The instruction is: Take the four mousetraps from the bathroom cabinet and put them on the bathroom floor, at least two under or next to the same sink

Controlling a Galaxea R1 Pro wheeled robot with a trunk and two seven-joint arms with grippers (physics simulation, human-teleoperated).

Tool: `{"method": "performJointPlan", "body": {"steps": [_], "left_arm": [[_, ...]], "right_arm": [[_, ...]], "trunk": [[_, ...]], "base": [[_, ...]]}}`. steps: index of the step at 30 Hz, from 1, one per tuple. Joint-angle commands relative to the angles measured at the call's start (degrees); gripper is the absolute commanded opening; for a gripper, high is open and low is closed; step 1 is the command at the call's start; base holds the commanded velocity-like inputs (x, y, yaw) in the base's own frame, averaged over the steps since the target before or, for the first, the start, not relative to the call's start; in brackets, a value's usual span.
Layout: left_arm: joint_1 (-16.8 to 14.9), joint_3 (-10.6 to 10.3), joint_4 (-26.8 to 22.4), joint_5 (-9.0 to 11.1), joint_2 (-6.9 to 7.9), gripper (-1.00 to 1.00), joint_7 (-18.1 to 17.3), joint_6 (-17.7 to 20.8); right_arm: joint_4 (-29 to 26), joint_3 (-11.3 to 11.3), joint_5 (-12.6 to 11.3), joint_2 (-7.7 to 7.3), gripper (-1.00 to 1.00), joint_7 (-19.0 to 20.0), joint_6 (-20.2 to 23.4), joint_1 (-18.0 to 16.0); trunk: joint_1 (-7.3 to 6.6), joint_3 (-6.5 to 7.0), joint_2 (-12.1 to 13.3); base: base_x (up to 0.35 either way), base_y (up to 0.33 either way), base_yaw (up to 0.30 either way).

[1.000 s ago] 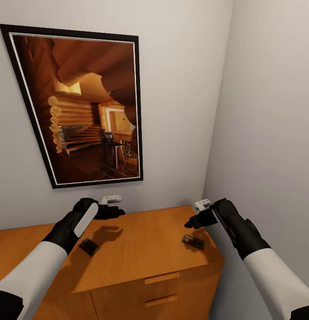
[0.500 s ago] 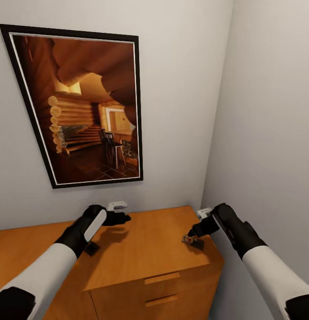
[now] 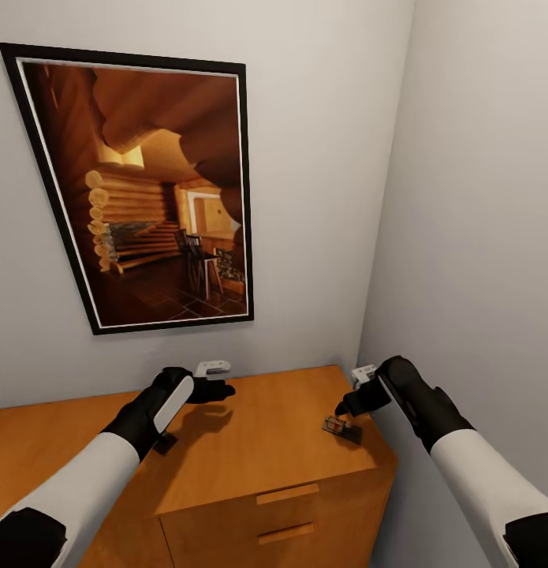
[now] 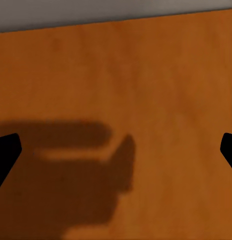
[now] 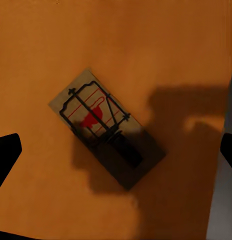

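1. The left arm [image 3: 147, 410] hides most of one mousetrap [image 3: 165, 442] on the cabinet [image 3: 250, 450] top.
2. The cabinet's left end and lower fronts are cut off by the head view's edges.
3. The right mousetrap [image 5: 103, 125] lies half in shadow.

From the head we look down into a wall corner over the cabinet [image 3: 258, 450], whose top both wrist cameras face closely, the right over a mousetrap [image 5: 107, 127].

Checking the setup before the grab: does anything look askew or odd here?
Nothing is damaged. The mousetrap lies diagonally on the cabinet top near its right edge, under the open right gripper. Another mousetrap sits partly hidden by the left arm.
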Motion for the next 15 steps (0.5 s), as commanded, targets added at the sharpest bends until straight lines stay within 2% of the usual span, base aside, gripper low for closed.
{"method": "performJointPlan", "body": {"steps": [1, 13, 15], "left_arm": [[-0.06, -0.31, -0.09, 0.60, 0.07, 1.00, 0.58, 0.12], [-0.06, -0.38, -0.22, 0.57, 0.04, 1.00, 0.55, 0.18], [-0.06, -0.38, -0.19, 0.60, 0.04, 1.00, 0.55, 0.19]], "right_arm": [[-0.06, 0.16, 0.61, -0.05, 1.00, 0.54, 0.10, -0.25], [0.73, 0.09, 0.23, 0.26, 1.00, 0.27, 0.10, -3.43], [2.19, 0.08, 0.21, 0.36, 1.00, -0.01, 0.10, -4.43]], "trunk": [[0.02, -0.11, -0.09], [0.02, -0.11, -0.09], [0.02, -0.11, -0.09]], "base": [[0.000, 0.000, 0.000], [0.000, 0.000, 0.000], [0.000, 0.000, 0.000]]}}
